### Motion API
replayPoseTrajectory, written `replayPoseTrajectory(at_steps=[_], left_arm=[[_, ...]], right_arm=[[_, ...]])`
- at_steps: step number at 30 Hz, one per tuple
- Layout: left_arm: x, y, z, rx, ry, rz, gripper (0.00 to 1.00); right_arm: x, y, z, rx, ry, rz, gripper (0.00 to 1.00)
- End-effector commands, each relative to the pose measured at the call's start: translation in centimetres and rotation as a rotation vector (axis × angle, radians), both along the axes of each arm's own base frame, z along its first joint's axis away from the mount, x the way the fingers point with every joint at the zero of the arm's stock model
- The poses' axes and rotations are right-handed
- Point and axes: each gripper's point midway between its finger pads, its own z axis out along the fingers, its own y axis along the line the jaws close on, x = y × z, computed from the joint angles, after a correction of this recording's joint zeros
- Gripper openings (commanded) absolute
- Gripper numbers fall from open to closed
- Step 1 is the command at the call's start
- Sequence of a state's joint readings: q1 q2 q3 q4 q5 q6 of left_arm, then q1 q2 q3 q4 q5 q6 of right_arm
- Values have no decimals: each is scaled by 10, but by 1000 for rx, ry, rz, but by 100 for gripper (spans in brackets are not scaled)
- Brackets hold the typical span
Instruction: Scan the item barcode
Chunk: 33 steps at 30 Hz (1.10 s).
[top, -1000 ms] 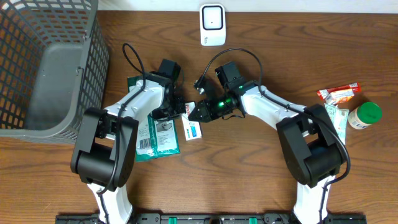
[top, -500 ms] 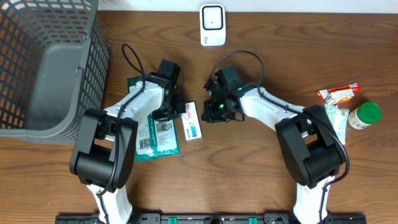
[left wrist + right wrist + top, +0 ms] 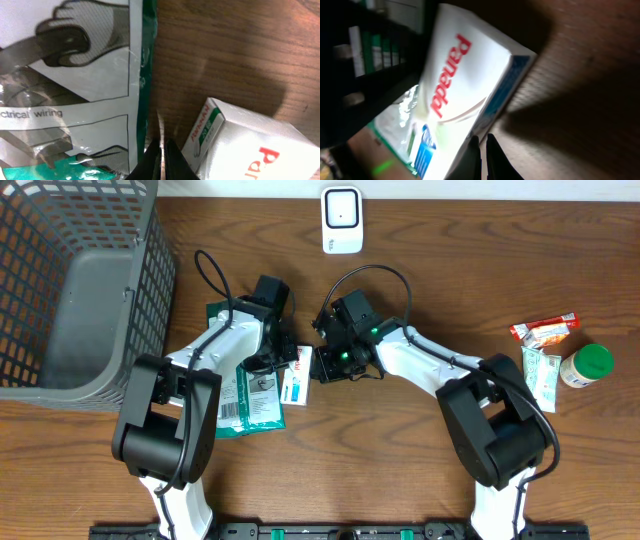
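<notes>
We take this for a mock shop checkout on a robotics test bench. The wood-grain table [image 3: 400, 480] carries a white barcode scanner [image 3: 341, 220], a grey mesh basket [image 3: 150, 300] and retail goods: a white carton [image 3: 296, 375], green packets [image 3: 250, 405], a snack wrapper [image 3: 545, 330] and a green-lidded jar [image 3: 586, 365]. A robot's left arm [image 3: 215, 345] and right arm [image 3: 430, 360] are mounted at the table's near edge.

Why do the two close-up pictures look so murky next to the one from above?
Overhead view: even light, sharp, soft shadows. Left wrist view: very close, so the packet and box look soft; a dark shadow lies on the table beside the box. Right wrist view: the box is blurred and bright white, its surroundings nearly black, a green glint lower left.
</notes>
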<state>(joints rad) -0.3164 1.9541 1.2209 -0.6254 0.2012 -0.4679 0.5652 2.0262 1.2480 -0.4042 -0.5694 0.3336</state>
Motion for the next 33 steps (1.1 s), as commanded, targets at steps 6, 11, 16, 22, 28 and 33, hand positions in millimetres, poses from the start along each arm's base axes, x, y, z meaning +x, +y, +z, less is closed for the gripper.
replayPoseTrajectory(at_steps=[6,11,16,22,28,33], left_arm=[[-12,4,-14,24,39,-2,7],[-12,4,-14,24,39,-3,7],[-10,3,-14,22,32,-3,7],[-1,6,-12,13,3,12,8],[23,24,3,-2,-49,74,8],[36,41,20,-12,-99,114,10]], right_arm=[[-8,26,39,160,-21,67,4],[-7,32,42,170,-37,68,5],[-6,36,39,148,-61,58,6],[-5,38,33,97,-89,40,9],[-1,39,35,102,-105,32,10],[2,40,36,106,-115,23,12]])
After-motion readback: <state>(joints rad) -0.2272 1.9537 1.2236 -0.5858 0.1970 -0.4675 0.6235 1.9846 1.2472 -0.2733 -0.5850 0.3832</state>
